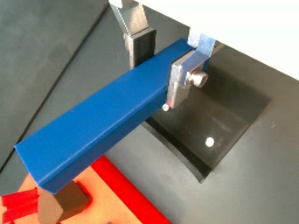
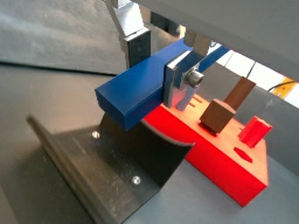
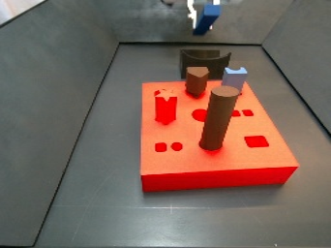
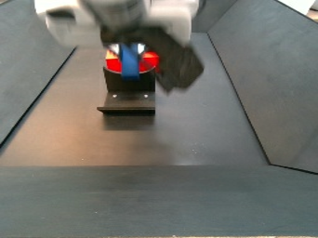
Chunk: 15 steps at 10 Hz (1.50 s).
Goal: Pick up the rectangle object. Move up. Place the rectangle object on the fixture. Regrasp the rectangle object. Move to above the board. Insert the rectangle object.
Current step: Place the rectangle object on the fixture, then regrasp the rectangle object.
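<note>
Blue and slim, the rectangle object [image 1: 100, 122] hangs clamped between the two silver fingers [image 1: 181, 77] of the gripper [image 1: 158, 66], which is raised over the far end of the floor. In both wrist views the plates press on the bar's sides near one end, so most of its length juts out free, clearly tilted. That off-centre hold looks like the reason for a stop at the fixture [image 3: 199, 58]: resting the bar there would let the fingers take a fresh grip better suited to pushing it down into a hole.

Directly below the bar in a wrist view lies the fixture's dark base plate [image 1: 216, 131], dotted with pale screws. In a side view the fixture sits just beyond the far edge of the red board [image 3: 258, 163], with the gripper [image 3: 204, 14] high above it. On the board stand a tall brown cylinder [image 3: 220, 118], a shorter brown prism [image 3: 195, 81], a red peg [image 3: 165, 107] and a small pale-blue block [image 3: 235, 78]. A dark grey floor [image 4: 149, 149], smooth and matt, is walled by sloping grey panels on the left and right.
</note>
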Tool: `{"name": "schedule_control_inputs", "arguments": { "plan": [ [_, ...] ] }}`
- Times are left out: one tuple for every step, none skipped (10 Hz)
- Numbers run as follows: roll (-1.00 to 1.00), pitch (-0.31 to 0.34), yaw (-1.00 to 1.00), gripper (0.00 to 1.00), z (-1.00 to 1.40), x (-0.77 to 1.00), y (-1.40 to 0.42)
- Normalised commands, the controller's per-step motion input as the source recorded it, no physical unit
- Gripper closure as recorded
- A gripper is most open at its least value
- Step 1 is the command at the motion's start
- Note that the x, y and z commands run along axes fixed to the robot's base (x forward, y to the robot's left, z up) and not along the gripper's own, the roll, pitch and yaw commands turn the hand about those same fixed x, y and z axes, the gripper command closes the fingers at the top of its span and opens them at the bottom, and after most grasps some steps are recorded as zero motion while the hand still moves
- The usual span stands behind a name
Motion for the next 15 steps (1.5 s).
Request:
{"name": "schedule_control_inputs", "arguments": {
  "plan": [
    [-0.92, 0.029, -0.14, 1.0, -1.0, 0.16, 0.09],
    [-0.64, 0.029, -0.11, 1.0, -1.0, 0.17, 0.1],
    [-0.53, 0.03, -0.11, 1.0, -1.0, 0.18, 0.11],
    [-0.27, 0.039, -0.1, 1.0, -1.0, 0.19, 0.11],
    [-0.21, 0.038, -0.09, 1.0, -1.0, 0.2, 0.11],
    [-0.16, 0.03, -0.09, 1.0, -0.89, 0.17, 0.1],
    [-0.13, 0.025, -0.09, 1.0, -0.74, 0.14, 0.12],
    [-0.11, 0.008, -0.08, 1.0, -0.7, 0.1, 0.15],
    [-0.1, 0.002, -0.07, 1.0, -0.7, 0.09, 0.15],
    [0.0, 0.0, 0.0, 0.0, 0.0, 0.0, 0.0],
    [-0.04, 0.004, -0.01, 0.0, 1.0, 0.0, 0.0],
    [-0.02, 0.005, 0.0, 0.0, 1.0, -0.01, 0.01],
    [0.0, 0.011, 0.0, 0.0, 1.0, -0.02, 0.01],
    [0.03, 0.022, 0.01, 0.0, 1.0, -0.02, 0.0],
    [0.05, 0.033, 0.01, 0.0, 1.0, -0.03, 0.0]
  ]
}}
